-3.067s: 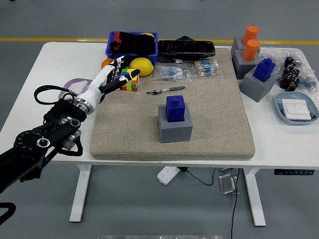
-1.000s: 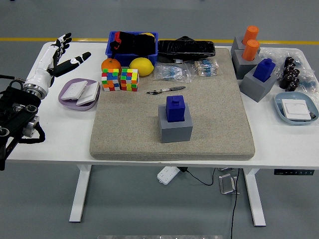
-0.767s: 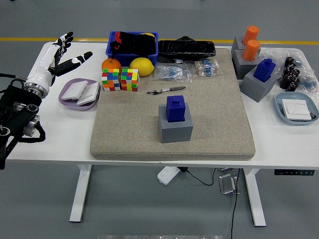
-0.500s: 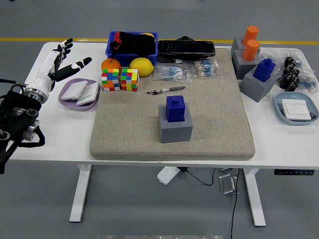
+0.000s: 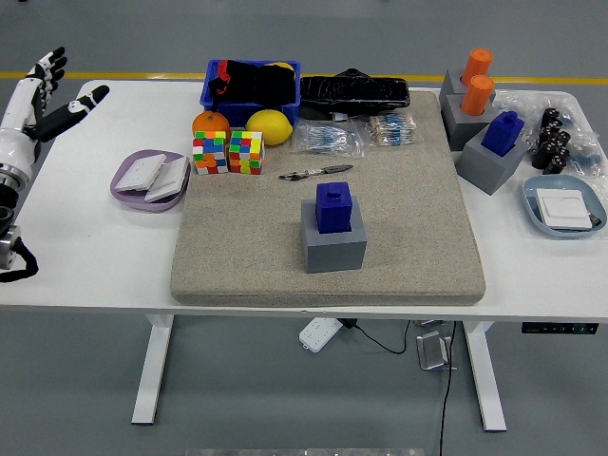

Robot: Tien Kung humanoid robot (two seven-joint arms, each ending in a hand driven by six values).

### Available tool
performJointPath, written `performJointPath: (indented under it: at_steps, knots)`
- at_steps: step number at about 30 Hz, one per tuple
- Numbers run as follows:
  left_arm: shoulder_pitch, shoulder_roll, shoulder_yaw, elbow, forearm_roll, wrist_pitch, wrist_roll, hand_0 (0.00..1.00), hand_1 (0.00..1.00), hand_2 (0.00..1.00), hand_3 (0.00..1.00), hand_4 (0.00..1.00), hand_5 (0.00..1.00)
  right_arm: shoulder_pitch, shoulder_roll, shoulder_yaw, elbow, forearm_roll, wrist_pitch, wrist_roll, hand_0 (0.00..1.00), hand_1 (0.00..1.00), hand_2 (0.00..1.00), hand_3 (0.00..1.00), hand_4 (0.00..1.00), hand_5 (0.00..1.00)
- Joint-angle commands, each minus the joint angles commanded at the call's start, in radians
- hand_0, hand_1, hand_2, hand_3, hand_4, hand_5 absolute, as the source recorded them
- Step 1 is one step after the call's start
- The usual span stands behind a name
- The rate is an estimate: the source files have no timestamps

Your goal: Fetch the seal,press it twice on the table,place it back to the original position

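Observation:
A dark blue seal [image 5: 333,206] stands upright in a grey block holder [image 5: 333,246] near the middle of the beige mat [image 5: 399,218]. My left hand [image 5: 43,100] is raised at the far left edge, beyond the table's left end, with its white fingers spread and nothing in them. It is far from the seal. The right arm does not show.
Left of the mat lies a purple dish [image 5: 147,179]; two colour cubes [image 5: 228,152], an orange and a lemon [image 5: 270,125] are at its back left corner. A blue bin [image 5: 253,84], black bag and packets line the back. Holders with orange cylinders [image 5: 475,87] and a blue seal [image 5: 502,133], plus a blue tray [image 5: 564,207], stand at the right.
My left hand has drawn back from the colour cubes to the far left, off the table's end, and stays spread. The seal and holder have not moved.

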Motion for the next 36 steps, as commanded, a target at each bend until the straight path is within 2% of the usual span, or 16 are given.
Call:
performJointPath:
  at_steps: [3, 5, 7, 10, 12, 14, 18, 25, 27, 33, 36]
  knots:
    - [0.121, 0.022, -0.120, -0.040, 0.035, 0.004, -0.005, 0.998, 0.998, 0.998, 0.998, 0.998, 0.490, 0.107, 0.016, -0.123, -0.047, 0.048, 0.013, -0.013, 0.952, 0.772, 0.769, 0.766, 0.865, 0.452]
    - [0.197, 0.028, -0.194, -0.059, 0.044, 0.004, -0.009, 0.998, 0.998, 0.998, 0.998, 0.998, 0.491, 0.146, 0.028, -0.208, -0.054, 0.094, 0.009, -0.008, 0.952, 0.772, 0.767, 0.766, 0.863, 0.455]
    - [0.251, 0.032, -0.248, -0.064, 0.052, 0.004, -0.010, 0.998, 0.998, 0.998, 0.998, 0.998, 0.491, 0.165, 0.032, -0.291, -0.049, 0.112, 0.013, -0.013, 0.952, 0.772, 0.767, 0.766, 0.863, 0.455]
    - [0.279, 0.027, -0.287, -0.059, 0.048, 0.002, -0.011, 0.998, 0.998, 0.998, 0.998, 0.998, 0.491, 0.175, 0.025, -0.406, -0.032, 0.121, 0.018, -0.017, 0.952, 0.772, 0.767, 0.766, 0.863, 0.455]
    - [0.278, 0.022, -0.289, -0.052, 0.048, 0.002, -0.011, 0.998, 0.998, 0.998, 0.998, 0.998, 0.491, 0.177, 0.020, -0.424, -0.032, 0.114, 0.018, -0.019, 0.950, 0.774, 0.768, 0.767, 0.860, 0.452]
    - [0.265, 0.022, -0.273, -0.047, 0.045, 0.001, -0.009, 0.998, 0.998, 0.998, 0.998, 0.998, 0.491, 0.176, 0.018, -0.416, -0.033, 0.116, 0.016, -0.018, 0.950, 0.774, 0.768, 0.767, 0.860, 0.452]
    - [0.207, 0.021, -0.224, -0.030, 0.045, -0.001, 0.000, 0.998, 0.998, 0.998, 0.998, 0.998, 0.484, 0.159, 0.011, -0.351, -0.028, 0.081, 0.018, -0.018, 0.949, 0.773, 0.767, 0.767, 0.857, 0.447]
    - [0.083, 0.017, -0.113, 0.027, -0.005, -0.002, 0.002, 0.998, 0.998, 0.998, 0.998, 0.998, 0.473, 0.113, 0.003, -0.273, -0.021, 0.041, 0.017, -0.017, 0.949, 0.773, 0.766, 0.765, 0.852, 0.442]
    - [0.042, 0.000, -0.070, 0.046, -0.018, -0.002, 0.002, 0.998, 0.998, 0.998, 0.998, 0.998, 0.473, 0.088, -0.003, -0.244, -0.015, 0.031, 0.015, -0.016, 0.949, 0.773, 0.766, 0.765, 0.852, 0.442]
    - [-0.034, -0.040, 0.030, 0.063, -0.032, -0.007, 0.010, 0.998, 0.998, 0.998, 0.998, 0.998, 0.465, 0.025, 0.003, -0.155, -0.011, -0.003, 0.018, -0.017, 0.948, 0.773, 0.764, 0.763, 0.846, 0.434]
    - [-0.086, -0.057, 0.098, 0.071, -0.041, -0.009, 0.015, 0.998, 0.998, 0.998, 0.998, 0.998, 0.460, -0.027, 0.014, -0.071, 0.003, -0.044, 0.017, -0.014, 0.948, 0.771, 0.765, 0.768, 0.840, 0.428]
